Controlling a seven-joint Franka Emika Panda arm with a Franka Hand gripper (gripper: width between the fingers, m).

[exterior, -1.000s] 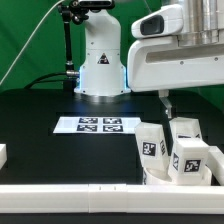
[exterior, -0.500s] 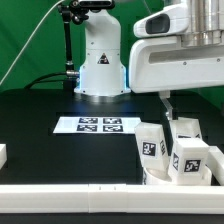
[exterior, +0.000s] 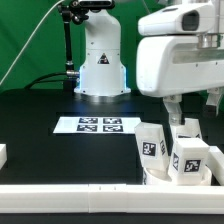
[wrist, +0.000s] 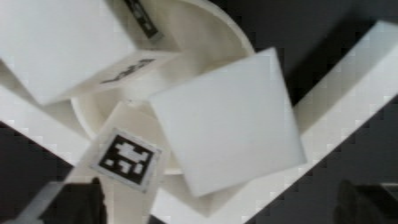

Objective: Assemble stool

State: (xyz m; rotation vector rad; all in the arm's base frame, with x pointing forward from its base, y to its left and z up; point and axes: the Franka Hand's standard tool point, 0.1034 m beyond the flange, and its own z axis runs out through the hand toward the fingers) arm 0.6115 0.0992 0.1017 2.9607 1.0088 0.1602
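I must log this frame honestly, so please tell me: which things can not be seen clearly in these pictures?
- Gripper: in the exterior view both light fingers show, spread open; the wrist view shows no fingers clearly.
- Seat: in the wrist view the legs cover most of it; in the exterior view they hide it nearly wholly.
- Legs: cut by the exterior view's right edge, so their number is uncertain.

I see stubby white plastic legs (exterior: 172, 148) crowding my 4 o'clock; the black table (exterior: 40, 112) toward 9 o'clock looks open.
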